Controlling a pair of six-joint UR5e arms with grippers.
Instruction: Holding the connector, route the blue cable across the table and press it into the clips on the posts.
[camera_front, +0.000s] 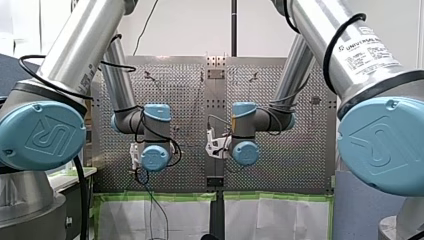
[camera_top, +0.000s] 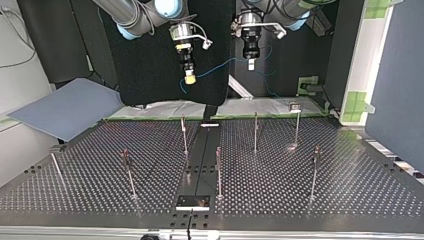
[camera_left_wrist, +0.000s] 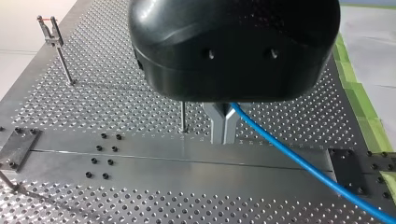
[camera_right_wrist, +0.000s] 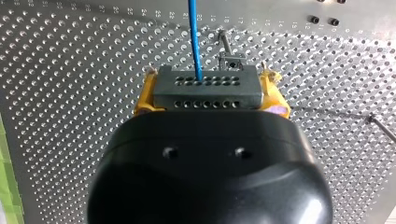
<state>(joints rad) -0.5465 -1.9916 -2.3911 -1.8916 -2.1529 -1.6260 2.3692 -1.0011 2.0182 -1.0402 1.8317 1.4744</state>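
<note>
In the top view both grippers hang above the far edge of the perforated table (camera_top: 350, 190). My right gripper (camera_top: 189, 76), at that view's left, has yellow pads; my left gripper (camera_top: 251, 64) is at its right. The blue cable (camera_top: 225, 63) sags between them. In the right wrist view my right gripper (camera_right_wrist: 208, 80) is shut on a grey connector (camera_right_wrist: 205, 91) with rows of holes, and the blue cable (camera_right_wrist: 192, 37) leaves its face. My left gripper (camera_left_wrist: 223, 139) has its metal fingers shut on the blue cable (camera_left_wrist: 299, 161), which trails away beside it. Several thin posts (camera_top: 255, 131) with clips stand on the table.
One post (camera_left_wrist: 183, 116) stands close beside my left gripper's fingers and a clip post (camera_right_wrist: 230, 58) just ahead of the connector. A blue-grey board (camera_top: 65, 107) leans at the top view's left. Green-taped white sheets (camera_top: 165, 109) line the far edge. A black plate (camera_top: 192, 201) lies near the front.
</note>
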